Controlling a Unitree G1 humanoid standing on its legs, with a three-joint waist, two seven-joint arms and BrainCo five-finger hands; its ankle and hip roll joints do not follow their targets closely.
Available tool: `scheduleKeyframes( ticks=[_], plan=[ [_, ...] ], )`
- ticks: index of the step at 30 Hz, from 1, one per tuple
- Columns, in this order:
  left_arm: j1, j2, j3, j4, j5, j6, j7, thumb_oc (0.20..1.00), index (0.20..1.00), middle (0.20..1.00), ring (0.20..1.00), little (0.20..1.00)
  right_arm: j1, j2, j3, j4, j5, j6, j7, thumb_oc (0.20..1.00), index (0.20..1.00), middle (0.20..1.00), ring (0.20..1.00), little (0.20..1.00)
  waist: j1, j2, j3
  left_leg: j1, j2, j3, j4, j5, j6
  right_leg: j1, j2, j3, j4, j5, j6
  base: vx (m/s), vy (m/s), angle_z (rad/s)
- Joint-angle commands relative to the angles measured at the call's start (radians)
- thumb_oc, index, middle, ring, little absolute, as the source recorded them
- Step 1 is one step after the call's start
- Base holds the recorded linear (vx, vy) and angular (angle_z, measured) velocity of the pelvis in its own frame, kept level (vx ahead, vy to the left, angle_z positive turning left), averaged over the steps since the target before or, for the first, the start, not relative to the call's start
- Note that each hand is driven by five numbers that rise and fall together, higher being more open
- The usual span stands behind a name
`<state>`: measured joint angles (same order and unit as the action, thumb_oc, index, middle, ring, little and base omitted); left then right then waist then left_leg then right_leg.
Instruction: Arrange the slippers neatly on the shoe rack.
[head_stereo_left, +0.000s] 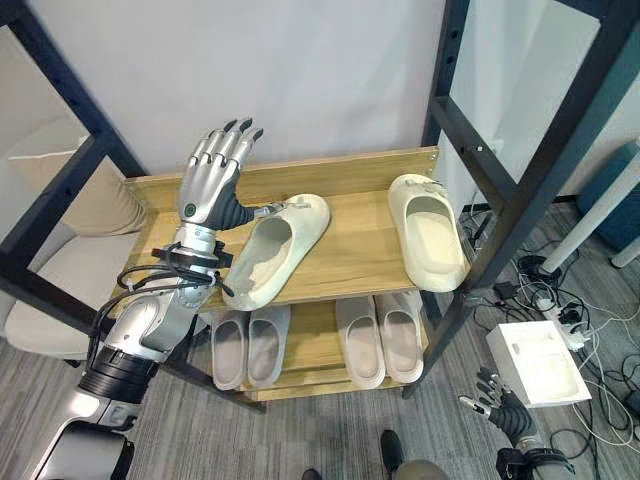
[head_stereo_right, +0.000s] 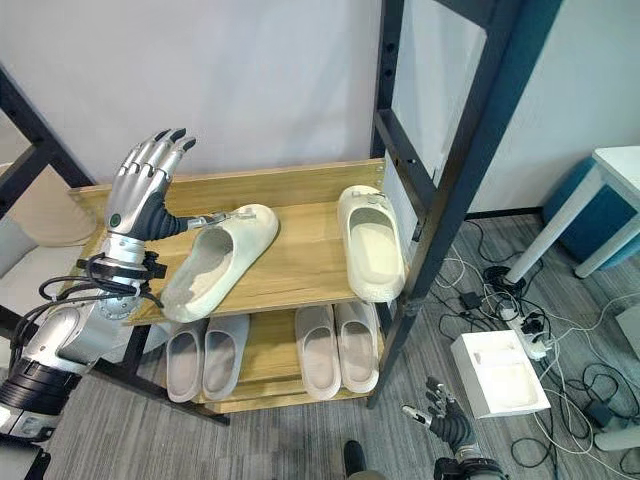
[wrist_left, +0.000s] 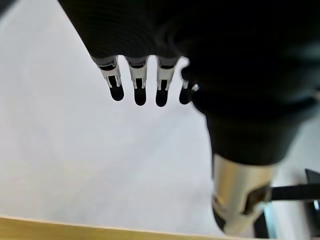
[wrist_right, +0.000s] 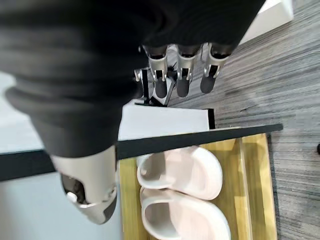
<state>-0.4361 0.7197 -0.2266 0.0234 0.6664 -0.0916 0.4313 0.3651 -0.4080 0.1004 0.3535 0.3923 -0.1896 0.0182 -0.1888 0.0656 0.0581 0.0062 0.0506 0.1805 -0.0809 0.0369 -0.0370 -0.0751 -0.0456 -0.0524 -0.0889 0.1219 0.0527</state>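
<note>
Left robot hand (head_stereo_left: 212, 180), fingers released, beside tilted slipper (head_stereo_left: 272, 252); right robot hand (head_stereo_left: 497, 398) relaxed.

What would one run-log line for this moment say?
left hand: open, raised by tilted slipper | right hand: low, idle | second slipper: straight, top shelf

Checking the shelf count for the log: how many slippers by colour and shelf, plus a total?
Cream slippers, top shelf: 2 (angled one by the left robot hand, straight one)
Pale pink slippers, lower shelf: 4 (left pair, right pair)
Total: 6
</note>
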Motion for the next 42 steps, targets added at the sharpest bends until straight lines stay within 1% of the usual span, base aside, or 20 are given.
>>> scheduleKeyframes(
  ticks=[1, 2, 3, 6, 14, 21, 26, 30, 31, 35, 36, 37, 38, 42],
  plan=[
    [-0.097, 0.018, 0.01, 0.077, 0.003, 0.01, 0.011, 1.0, 1.0, 1.0, 1.0, 1.0, -0.007, -0.016, -0.028, -0.035, 0.005, -0.042, -0.007, 1.0, 1.0, 1.0, 1.0, 1.0, -0.001, -0.028, -0.016, 0.011, 0.017, -0.048, -0.006, -0.069, -0.022, 0.052, -0.043, 0.013, 0.007, -0.103, 0.086, 0.0, 0.0, 0.0],
    [-0.102, 0.023, 0.002, 0.089, 0.014, 0.016, 0.008, 1.0, 1.0, 1.0, 1.0, 1.0, -0.006, -0.017, -0.028, -0.035, 0.004, -0.043, -0.008, 1.0, 1.0, 1.0, 1.0, 1.0, -0.006, -0.026, -0.017, 0.012, 0.017, -0.045, -0.006, -0.07, -0.022, 0.052, -0.043, 0.014, 0.007, -0.103, 0.086, 0.01, -0.012, -0.04],
    [-0.138, 0.044, -0.038, 0.153, 0.049, 0.04, 0.004, 1.0, 1.0, 1.0, 1.0, 1.0, -0.005, -0.022, -0.028, -0.034, 0.004, -0.046, -0.009, 1.0, 1.0, 1.0, 1.0, 1.0, -0.012, -0.022, -0.017, 0.014, 0.018, -0.04, -0.006, -0.071, -0.022, 0.051, -0.042, 0.021, 0.007, -0.103, 0.086, 0.01, -0.009, -0.04],
    [-0.143, 0.059, -0.047, 0.191, 0.065, 0.051, -0.001, 1.0, 1.0, 1.0, 1.0, 1.0, -0.007, -0.023, -0.027, -0.029, 0.003, -0.046, -0.01, 1.0, 1.0, 1.0, 1.0, 1.0, -0.014, -0.021, -0.016, 0.014, 0.019, -0.038, -0.006, -0.071, -0.022, 0.049, -0.041, 0.023, 0.007, -0.102, 0.086, 0.01, -0.008, -0.04],
    [-0.11, 0.086, -0.016, 0.196, 0.075, 0.058, 0.001, 1.0, 1.0, 1.0, 1.0, 1.0, -0.001, -0.025, -0.024, -0.029, 0.002, -0.048, -0.005, 1.0, 1.0, 1.0, 1.0, 1.0, -0.005, -0.025, -0.017, 0.015, 0.018, -0.045, -0.006, -0.072, -0.023, 0.054, -0.04, 0.017, 0.007, -0.106, 0.084, 0.01, -0.003, -0.03],
    [-0.1, 0.071, -0.022, 0.197, 0.079, 0.055, -0.004, 1.0, 1.0, 1.0, 1.0, 1.0, 0.004, -0.027, -0.023, -0.034, 0.005, -0.048, -0.005, 1.0, 1.0, 1.0, 1.0, 1.0, -0.001, -0.03, -0.017, 0.014, 0.016, -0.05, -0.006, -0.071, -0.022, 0.058, -0.039, 0.013, 0.006, -0.109, 0.083, 0.0, 0.0, 0.0],
    [-0.124, 0.047, -0.047, 0.217, 0.081, 0.059, -0.002, 1.0, 1.0, 1.0, 1.0, 1.0, 0.004, -0.029, -0.022, -0.032, 0.005, -0.048, -0.008, 1.0, 1.0, 1.0, 1.0, 1.0, -0.007, -0.033, -0.018, 0.015, 0.016, -0.05, -0.006, -0.073, -0.022, 0.059, -0.039, 0.014, 0.006, -0.109, 0.084, 0.0, 0.0, 0.0],
    [-0.192, 0.037, -0.115, 0.306, 0.1, 0.082, 0.004, 1.0, 1.0, 1.0, 1.0, 1.0, 0.008, -0.036, -0.02, -0.03, 0.01, -0.051, -0.013, 1.0, 1.0, 1.0, 1.0, 1.0, -0.02, -0.031, -0.02, 0.018, 0.017, -0.043, -0.006, -0.075, -0.022, 0.056, -0.039, 0.018, 0.006, -0.106, 0.085, 0.0, 0.0, 0.0],
    [-0.234, 0.032, -0.153, 0.356, 0.106, 0.092, 0.006, 1.0, 1.0, 1.0, 1.0, 1.0, 0.009, -0.04, -0.019, -0.028, 0.011, -0.052, -0.015, 1.0, 1.0, 1.0, 1.0, 1.0, -0.025, -0.03, -0.019, 0.02, 0.017, -0.041, -0.006, -0.076, -0.021, 0.055, -0.039, 0.021, 0.006, -0.105, 0.085, 0.0, 0.0, 0.0],
    [-0.307, 0.025, -0.222, 0.435, 0.12, 0.104, 0.004, 1.0, 1.0, 1.0, 1.0, 1.0, 0.012, -0.049, -0.018, -0.023, 0.017, -0.055, -0.02, 1.0, 1.0, 1.0, 1.0, 1.0, -0.039, -0.026, -0.02, 0.024, 0.019, -0.034, -0.006, -0.077, -0.021, 0.053, -0.039, 0.028, 0.008, -0.104, 0.087, 0.0, 0.0, 0.0],
    [-0.322, 0.024, -0.238, 0.452, 0.124, 0.105, 0.003, 0.947, 0.947, 0.947, 0.947, 0.947, 0.013, -0.05, -0.019, -0.021, 0.018, -0.056, -0.021, 1.0, 1.0, 1.0, 1.0, 1.0, -0.042, -0.024, -0.02, 0.025, 0.018, -0.032, -0.006, -0.078, -0.021, 0.053, -0.038, 0.029, 0.008, -0.104, 0.087, 0.0, -0.004, -0.04],
    [-0.33, 0.024, -0.248, 0.46, 0.124, 0.105, -0.001, 0.564, 0.564, 0.564, 0.564, 0.564, 0.014, -0.05, -0.02, -0.021, 0.02, -0.057, -0.021, 1.0, 1.0, 1.0, 1.0, 1.0, -0.044, -0.024, -0.02, 0.026, 0.019, -0.031, -0.006, -0.078, -0.02, 0.053, -0.038, 0.03, 0.008, -0.104, 0.088, 0.0, -0.001, -0.04],
    [-0.343, 0.025, -0.261, 0.471, 0.122, 0.104, -0.003, 0.2, 0.2, 0.2, 0.2, 0.2, 0.014, -0.052, -0.019, -0.02, 0.022, -0.058, -0.021, 1.0, 1.0, 1.0, 1.0, 1.0, -0.046, -0.023, -0.02, 0.027, 0.019, -0.03, -0.006, -0.078, -0.02, 0.052, -0.038, 0.031, 0.008, -0.104, 0.088, 0.0, -0.003, -0.04],
    [-0.37, 0.025, -0.284, 0.474, 0.108, 0.093, -0.015, 0.2, 0.2, 0.2, 0.2, 0.2, 0.012, -0.051, -0.018, -0.018, 0.026, -0.058, -0.021, 1.0, 1.0, 1.0, 1.0, 1.0, -0.054, -0.021, -0.022, 0.029, 0.019, -0.025, -0.006, -0.078, -0.02, 0.051, -0.037, 0.035, 0.01, -0.104, 0.087, 0.0, -0.002, -0.01]
  ],
)
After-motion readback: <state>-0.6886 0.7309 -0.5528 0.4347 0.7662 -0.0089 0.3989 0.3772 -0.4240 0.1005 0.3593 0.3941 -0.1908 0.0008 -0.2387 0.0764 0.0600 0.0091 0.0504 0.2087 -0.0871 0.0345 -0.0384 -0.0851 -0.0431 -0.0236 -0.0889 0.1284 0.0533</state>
